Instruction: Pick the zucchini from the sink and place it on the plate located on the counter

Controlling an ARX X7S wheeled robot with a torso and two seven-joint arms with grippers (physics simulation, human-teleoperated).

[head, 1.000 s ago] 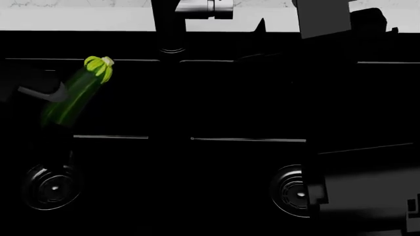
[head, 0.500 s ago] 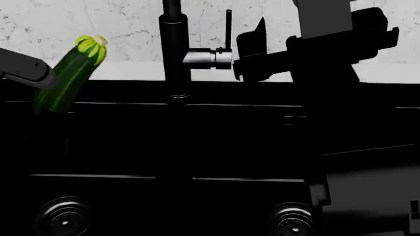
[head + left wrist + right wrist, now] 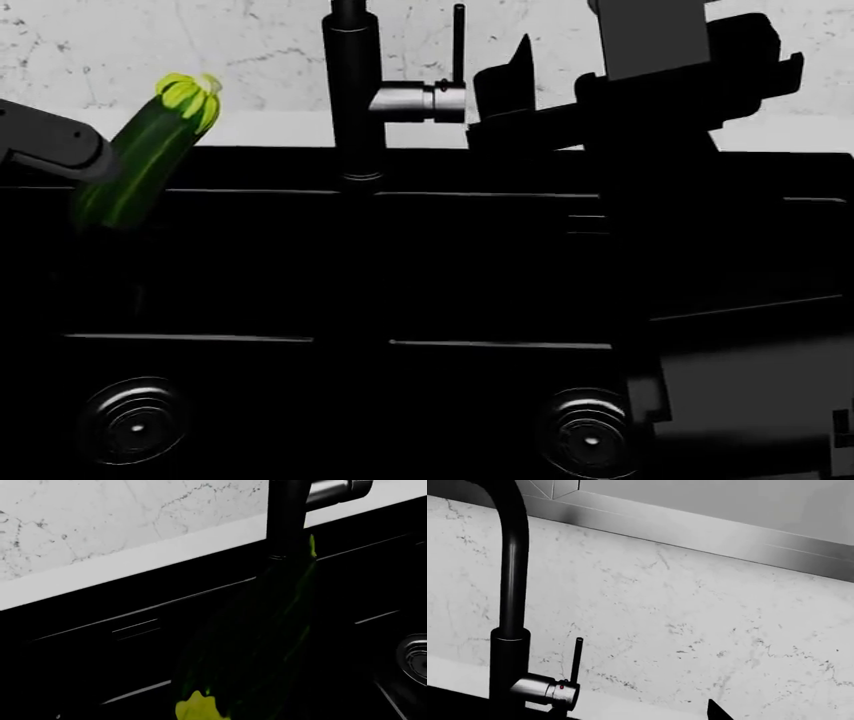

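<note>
Sink (image 3: 441,270): black basin with two round drains nearest the camera, faucet (image 3: 350,90) at its far edge. Zucchini (image 3: 140,165): raised clear of the basin, left of the faucet, tilted with pale stem end uppermost; held at its lower end by the left gripper (image 3: 83,165), jaws closed on it. Judged stiff, fairly light, glossy and likely slippery; a mid-body hold would resist swinging better than this end hold. Right gripper (image 3: 514,95): right of the faucet, open or closed cannot be told. Plate not in view.
</note>
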